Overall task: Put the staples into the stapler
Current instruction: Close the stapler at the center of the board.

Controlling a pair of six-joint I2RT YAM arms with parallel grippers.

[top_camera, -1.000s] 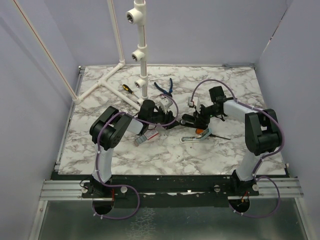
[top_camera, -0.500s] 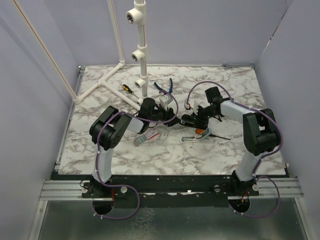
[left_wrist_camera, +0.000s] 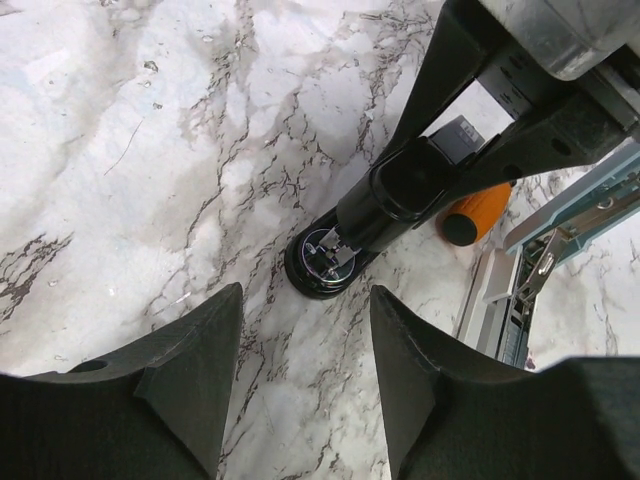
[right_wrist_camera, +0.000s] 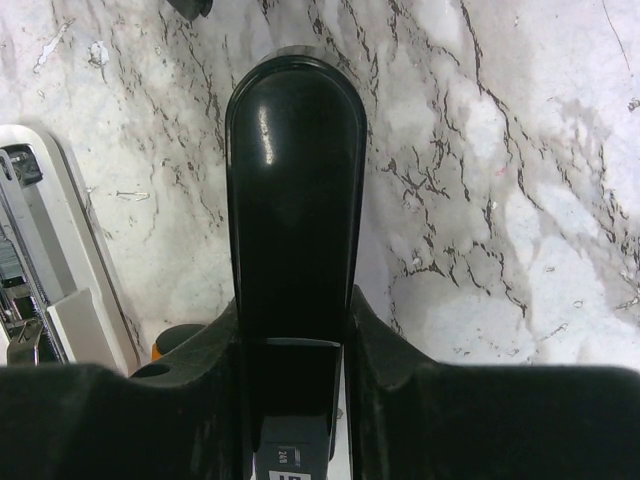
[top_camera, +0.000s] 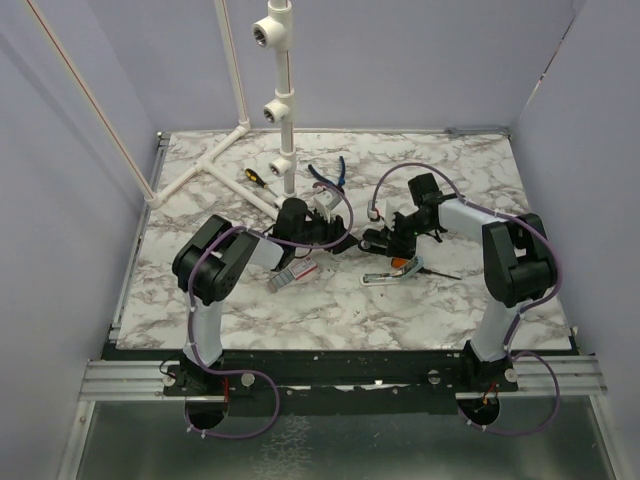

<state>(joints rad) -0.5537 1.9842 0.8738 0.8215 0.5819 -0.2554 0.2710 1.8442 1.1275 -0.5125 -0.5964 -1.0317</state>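
Note:
The stapler (right_wrist_camera: 295, 180) is a slim black bar. My right gripper (right_wrist_camera: 295, 305) is shut on its sides and holds it low over the marble. In the top view the stapler (top_camera: 368, 239) points left at my left gripper (top_camera: 342, 240). In the left wrist view its metal-lined front end (left_wrist_camera: 325, 262) rests just beyond my left gripper (left_wrist_camera: 305, 292), which is open with only bare marble between its fingers. The staples' white and red box (top_camera: 298, 272) lies on the table below the left forearm. No loose staple strip shows.
An orange-handled screwdriver (top_camera: 403, 264) and a pale teal bar (left_wrist_camera: 545, 270) lie just in front of the stapler. Blue pliers (top_camera: 330, 175), a small yellow screwdriver (top_camera: 253, 176) and a white pipe frame (top_camera: 285, 120) stand at the back.
The right arm has drifted slightly left with the stapler, closing the gap to the left gripper. The left gripper has stayed open.

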